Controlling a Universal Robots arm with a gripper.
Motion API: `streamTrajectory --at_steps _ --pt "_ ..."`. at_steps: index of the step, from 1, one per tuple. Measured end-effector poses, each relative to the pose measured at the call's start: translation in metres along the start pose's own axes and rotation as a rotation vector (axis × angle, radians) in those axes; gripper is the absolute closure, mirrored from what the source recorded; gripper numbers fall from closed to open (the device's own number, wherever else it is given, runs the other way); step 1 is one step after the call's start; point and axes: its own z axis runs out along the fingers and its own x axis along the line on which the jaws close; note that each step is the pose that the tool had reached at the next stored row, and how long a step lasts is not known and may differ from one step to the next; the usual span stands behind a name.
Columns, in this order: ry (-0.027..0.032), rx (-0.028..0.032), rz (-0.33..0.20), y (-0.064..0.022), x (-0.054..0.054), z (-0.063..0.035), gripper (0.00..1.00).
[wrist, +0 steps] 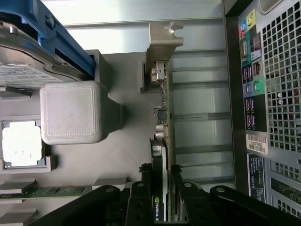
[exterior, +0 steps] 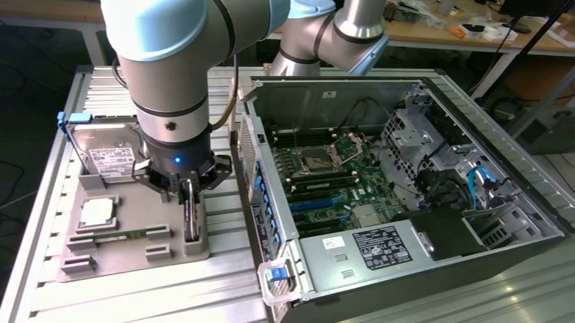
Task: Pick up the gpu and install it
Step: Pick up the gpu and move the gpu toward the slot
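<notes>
The gpu (exterior: 190,217) stands on edge in a slot of the grey holder tray (exterior: 134,264), to the exterior view's left of the open computer case (exterior: 310,101). My gripper (exterior: 188,195) is straight above it and reaches down over its top edge. In the wrist view the dark board of the gpu (wrist: 162,113) runs away from the camera to its silvery bracket (wrist: 160,42). The black fingers (wrist: 141,188) sit against both faces of the card. My gripper (wrist: 159,172) is shut on the gpu, and the card still rests in the tray.
On the same tray lie a silver hard drive (exterior: 106,153) in a blue frame, a CPU (exterior: 97,212) and a green RAM stick (exterior: 117,235). The motherboard (exterior: 332,175) lies exposed inside the case. The case's rear ports (wrist: 251,89) are close beside the card.
</notes>
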Motion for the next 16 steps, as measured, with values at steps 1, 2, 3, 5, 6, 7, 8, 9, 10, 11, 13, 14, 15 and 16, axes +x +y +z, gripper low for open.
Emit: streamTrajectory --at_steps 1,2,3,5,6,7,8,9,10,11,13,14,15,16 --pt "0.0002 0.0001 0.0 0.0002 0.0 -0.0023 0.73" --pt "0.0002 0.0002 0.0 0.0004 0.0 -0.0049 0.73" --pt "0.0002 0.0001 0.0 0.0007 0.0 -0.0088 0.73" --pt "0.0002 0.0002 0.0 0.0013 0.0 -0.0179 0.73" --pt "0.0002 0.0002 0.0 0.0016 0.0 -0.0219 0.73" --pt "0.0001 0.0001 0.0 0.0019 -0.001 -0.0249 0.73" --pt "0.0002 0.0001 0.0 0.002 -0.001 -0.0269 0.73" --pt "0.0002 0.0002 0.0 0.0022 -0.001 -0.0289 0.73" --pt "0.0002 0.0001 0.0 0.0023 -0.001 -0.031 0.73" --pt "0.0002 0.0001 0.0 0.0025 -0.001 -0.0338 0.73" --pt "0.0002 0.0001 0.0 0.0031 -0.001 -0.0407 0.73" --pt "0.0002 0.0002 0.0 0.0033 -0.001 -0.0443 0.73" --pt "0.0001 0.0001 0.0 0.0037 -0.001 -0.0483 0.73" --pt "0.0002 0.0002 0.0 0.0039 -0.001 -0.0516 0.73"
